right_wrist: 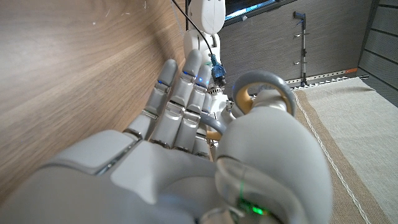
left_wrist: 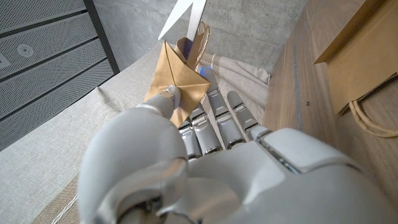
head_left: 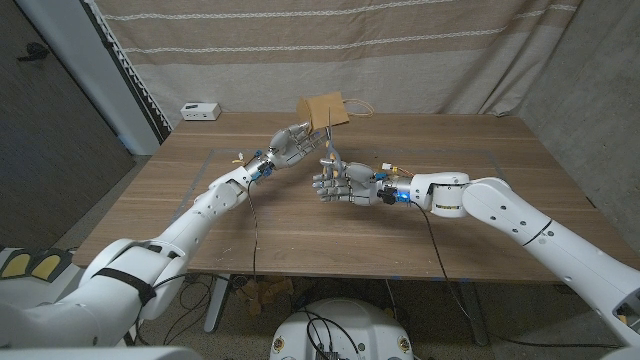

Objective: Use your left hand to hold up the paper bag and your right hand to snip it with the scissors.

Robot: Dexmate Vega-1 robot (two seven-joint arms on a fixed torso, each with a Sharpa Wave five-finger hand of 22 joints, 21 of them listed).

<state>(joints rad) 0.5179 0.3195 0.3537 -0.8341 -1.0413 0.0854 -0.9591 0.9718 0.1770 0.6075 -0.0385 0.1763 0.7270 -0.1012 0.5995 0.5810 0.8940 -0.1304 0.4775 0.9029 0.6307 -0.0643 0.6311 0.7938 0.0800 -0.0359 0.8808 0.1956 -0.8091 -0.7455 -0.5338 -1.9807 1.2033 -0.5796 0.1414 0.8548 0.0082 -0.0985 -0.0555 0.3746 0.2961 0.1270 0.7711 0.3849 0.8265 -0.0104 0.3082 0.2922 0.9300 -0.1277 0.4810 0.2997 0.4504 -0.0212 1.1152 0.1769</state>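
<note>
The left hand (head_left: 292, 145) holds the paper bag (head_left: 324, 109) raised above the far middle of the wooden table (head_left: 480, 215), thumb and fingers pinching the bag's lower corner; the left wrist view shows the folded brown paper caught at the fingertips (left_wrist: 171, 94). Just beside it, the right hand (head_left: 340, 186) grips the scissors (head_left: 329, 155), blades pointing up toward the bag, grey handle loops (right_wrist: 264, 93) around its thumb. A white box (head_left: 200, 110) sits at the far left corner, well apart.
</note>
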